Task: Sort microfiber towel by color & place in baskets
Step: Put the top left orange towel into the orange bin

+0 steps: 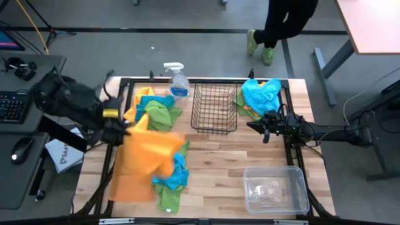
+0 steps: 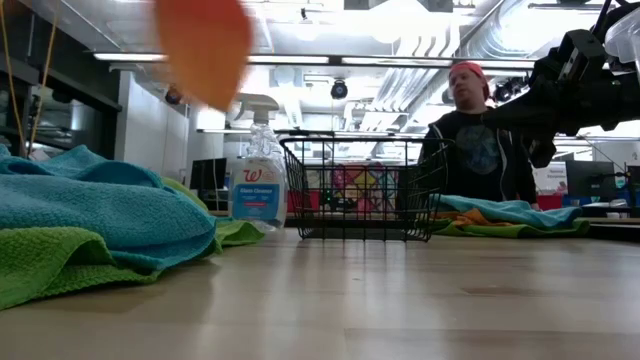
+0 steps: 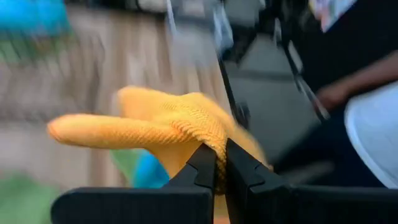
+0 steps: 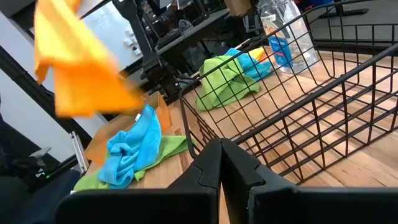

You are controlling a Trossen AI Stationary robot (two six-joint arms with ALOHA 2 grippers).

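While the left gripper (image 1: pixel 122 130) is pinching an orange towel (image 1: pixel 147 150) by one fold, I am keeping the cloth hanging clear of the table at centre left of the high view, so that it is not dragging the blue towel (image 1: pixel 177 175) and green towel (image 1: pixel 167 197) lying under it. In the left wrist view the fingers (image 3: pixel 205 165) are closing tightly on the bunched orange weave. An orange-brown patch (image 1: pixel 128 187) is showing just below the hanging cloth, at lower left.

My left arm is reaching in from the left edge of the high view, wrist turned toward the table's centre. My right arm is stretching in from the right edge, its gripper (image 1: pixel 265 129) hovering beside the wire basket (image 1: pixel 214 107) at upper centre, fingers pressed together and carrying nothing. It is waiting near a heap of blue and green towels (image 1: pixel 259 95) at upper right. A second heap (image 1: pixel 154 110) is lying at upper left beside a spray bottle (image 1: pixel 177 80), and the clear tub (image 1: pixel 276 189) is sitting at lower right.
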